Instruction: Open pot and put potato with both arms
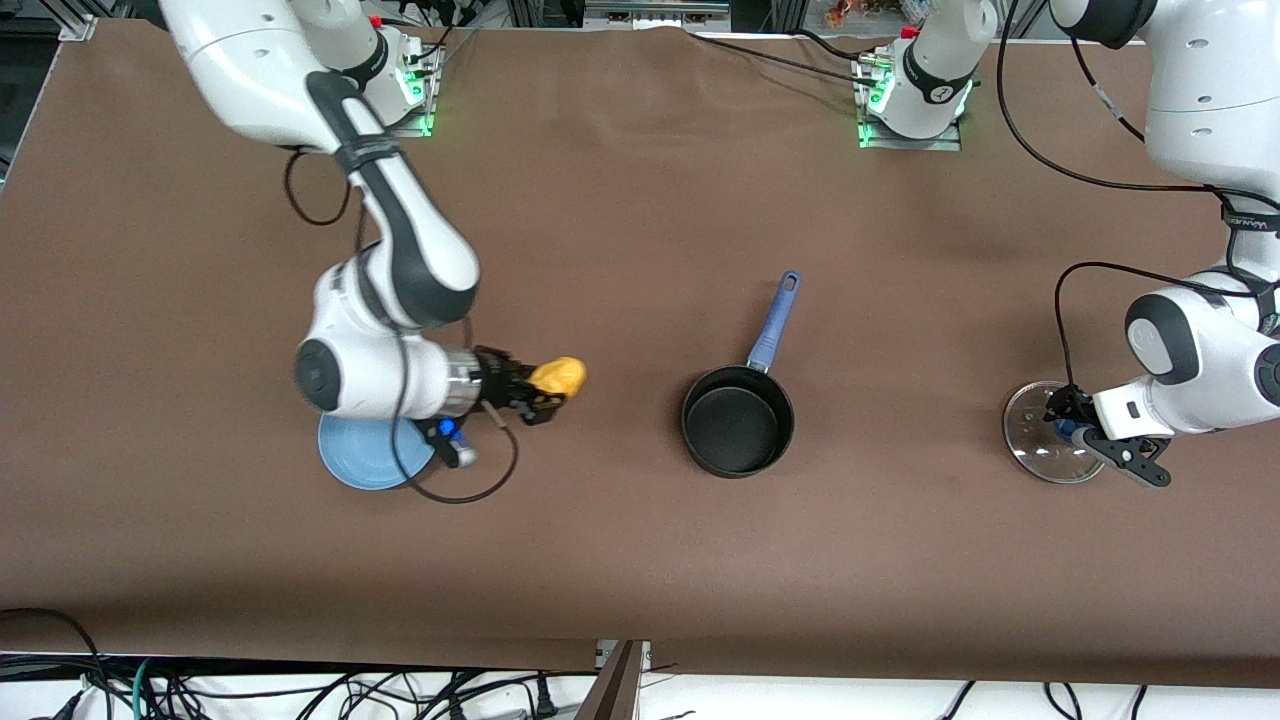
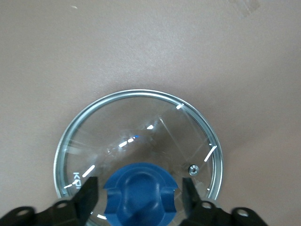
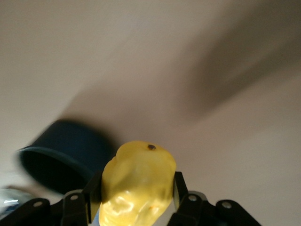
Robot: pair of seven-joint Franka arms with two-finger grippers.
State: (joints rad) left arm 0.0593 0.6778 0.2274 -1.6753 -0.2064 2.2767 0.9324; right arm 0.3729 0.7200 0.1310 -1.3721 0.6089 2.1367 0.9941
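The black pot (image 1: 738,425) stands open and empty mid-table, its blue handle (image 1: 775,322) pointing toward the robots' bases. It shows blurred in the right wrist view (image 3: 59,160). Its glass lid (image 1: 1035,440) lies flat on the table at the left arm's end. My left gripper (image 1: 1066,424) is low over the lid, open, with a finger on each side of the blue knob (image 2: 138,195) and a gap at each side. My right gripper (image 1: 545,392) is shut on the yellow potato (image 1: 560,376) and holds it above the table, between the plate and the pot (image 3: 136,183).
A flat light-blue plate (image 1: 355,458) lies under the right arm's wrist, toward the right arm's end. A loop of black cable (image 1: 470,495) hangs by it. The brown cloth's front edge runs along the side nearest the camera.
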